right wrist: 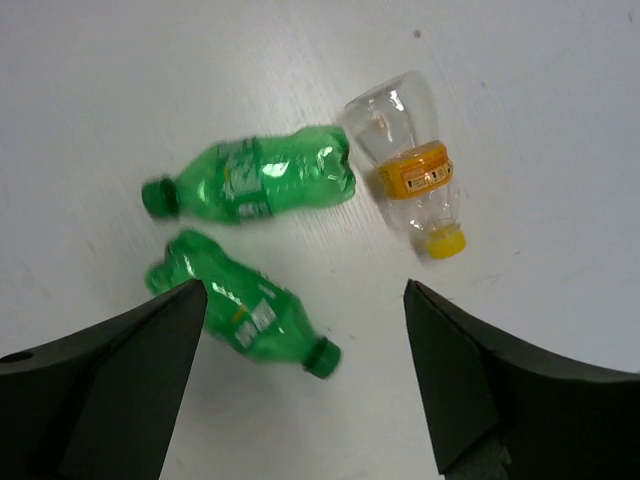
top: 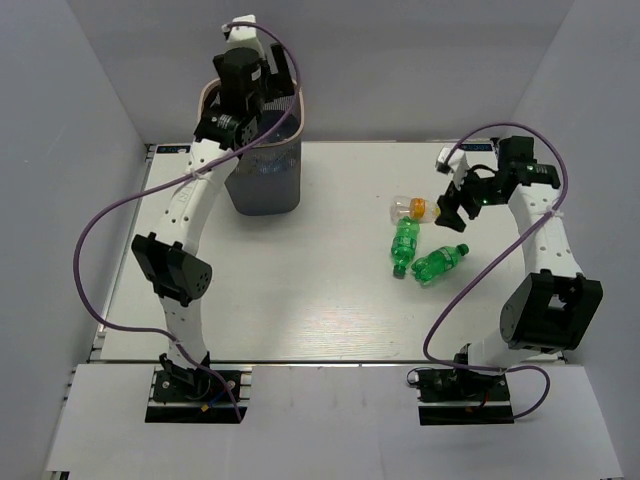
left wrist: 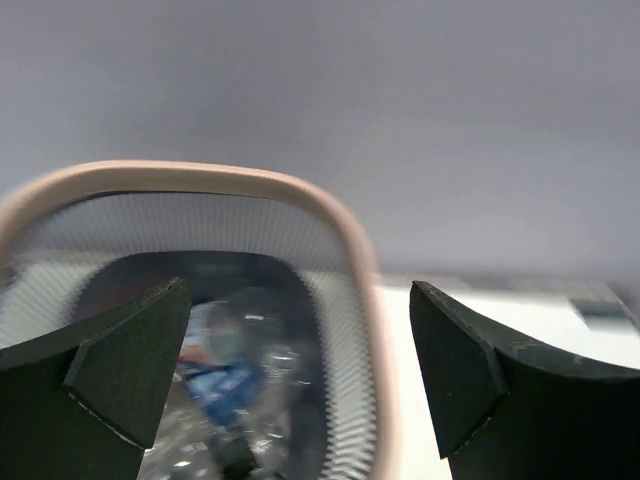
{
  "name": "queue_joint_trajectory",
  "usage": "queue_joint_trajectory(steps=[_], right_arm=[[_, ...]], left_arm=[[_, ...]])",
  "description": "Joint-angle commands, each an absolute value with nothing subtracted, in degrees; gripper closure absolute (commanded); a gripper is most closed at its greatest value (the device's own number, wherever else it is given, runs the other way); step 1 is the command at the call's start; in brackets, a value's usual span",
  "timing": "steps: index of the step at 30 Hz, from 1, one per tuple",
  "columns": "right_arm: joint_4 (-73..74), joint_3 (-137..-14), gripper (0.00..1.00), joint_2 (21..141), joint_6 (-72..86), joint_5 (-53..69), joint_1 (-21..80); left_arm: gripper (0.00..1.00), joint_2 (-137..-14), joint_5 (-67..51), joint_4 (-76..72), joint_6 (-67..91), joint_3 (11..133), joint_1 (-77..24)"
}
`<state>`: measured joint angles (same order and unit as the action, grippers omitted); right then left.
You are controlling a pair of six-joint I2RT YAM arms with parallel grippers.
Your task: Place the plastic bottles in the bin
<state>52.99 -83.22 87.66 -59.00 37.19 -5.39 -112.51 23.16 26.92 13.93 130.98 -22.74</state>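
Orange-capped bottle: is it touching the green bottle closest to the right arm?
Apart. The right wrist view shows bare table between the orange-capped bottle and that green bottle.

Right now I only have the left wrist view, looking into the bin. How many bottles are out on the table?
Observer: Three: one green bottle, a second green bottle and a clear orange-labelled bottle, lying on the table, right of middle.
Operator: Is the right pincer holding one?
Observer: No, it hovers open above them, empty.
Operator: Where does the bin stand?
Observer: At the far edge, left side.
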Motion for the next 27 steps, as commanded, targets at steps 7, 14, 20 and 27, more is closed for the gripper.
queue_joint_trajectory(steps=[7, 14, 20, 27], right_arm=[[75.1, -71.0, 0.13, 84.8, -118.5, 32.5, -7.1], [68.9, -65.1, 0.11, 86.4, -121.8, 33.8, -6.2], [55.0, -57.9, 0.11, 89.3, -116.9, 28.8, -4.1], [43.8, -53.3, 0.12, 91.9, -112.9, 22.9, -2.2]], left_arm=[[0.0, -103.2, -22.1, 24.8, 10.6, 112.5, -31.2], [0.0, -93.3, -18.3, 21.2, 13.4, 87.2, -37.2], [0.0, -88.1, -14.0, 17.1, 18.0, 73.0, -40.8], [0.0, -85.1, -12.8, 12.9, 22.8, 63.6, -43.7]])
